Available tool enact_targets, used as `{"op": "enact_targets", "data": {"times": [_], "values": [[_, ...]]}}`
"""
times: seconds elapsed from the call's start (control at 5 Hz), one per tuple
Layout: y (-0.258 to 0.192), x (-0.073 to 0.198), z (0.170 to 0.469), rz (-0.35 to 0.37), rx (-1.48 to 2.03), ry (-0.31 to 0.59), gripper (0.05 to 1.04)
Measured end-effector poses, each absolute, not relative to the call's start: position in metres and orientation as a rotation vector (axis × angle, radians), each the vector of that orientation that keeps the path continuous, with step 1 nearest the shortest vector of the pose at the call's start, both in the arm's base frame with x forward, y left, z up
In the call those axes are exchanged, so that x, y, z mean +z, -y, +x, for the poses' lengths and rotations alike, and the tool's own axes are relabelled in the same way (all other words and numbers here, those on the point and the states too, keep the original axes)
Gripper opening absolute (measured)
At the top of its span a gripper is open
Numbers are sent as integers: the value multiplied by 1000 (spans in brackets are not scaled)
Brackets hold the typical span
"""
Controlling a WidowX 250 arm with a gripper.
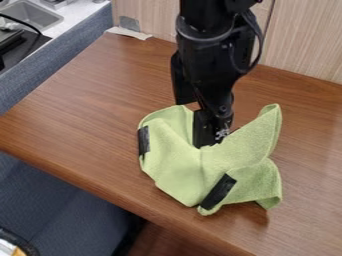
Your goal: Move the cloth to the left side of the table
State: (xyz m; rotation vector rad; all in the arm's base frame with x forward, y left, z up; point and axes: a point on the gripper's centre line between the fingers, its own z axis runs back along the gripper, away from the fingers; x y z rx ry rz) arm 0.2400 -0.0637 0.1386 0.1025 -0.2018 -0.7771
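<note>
Brown table (87, 105) under green cloth (184, 172) and pale scrap (129, 33), perhaps tape.

The black arm (212, 45) hangs in from the top edge — nearly upright, wrist (215, 95) lowermost and pointing down.

Cloth (175, 172): pale green, bearing two black strips (218, 192)
Bench (93, 110): warm brown with wood grain
Wall panels (304, 40): beige, finely streaked
Robot arm (208, 65): black

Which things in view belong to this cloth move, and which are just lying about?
Part of the job:
green cloth, crumpled, with black strips
black two-finger gripper, down at the cloth
wooden table

Just lying about:
whitish scrap at the table's far edge
sink, beyond the table at upper left
</note>
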Motion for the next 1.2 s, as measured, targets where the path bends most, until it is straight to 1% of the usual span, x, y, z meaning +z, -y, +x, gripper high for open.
{"op": "enact_targets", "data": {"times": [0.2, 0.4, 0.6, 0.8, 1.0, 1.2], "values": [[63, 134, 239, 101, -777, 182, 1000], [65, 110, 249, 107, -790, 123, 1000], [67, 91, 262, 79, -783, 110, 1000], [70, 66, 273, 51, -787, 105, 1000], [69, 33, 279, 18, -798, 79, 1000], [69, 17, 280, 13, -812, 70, 1000]]}}
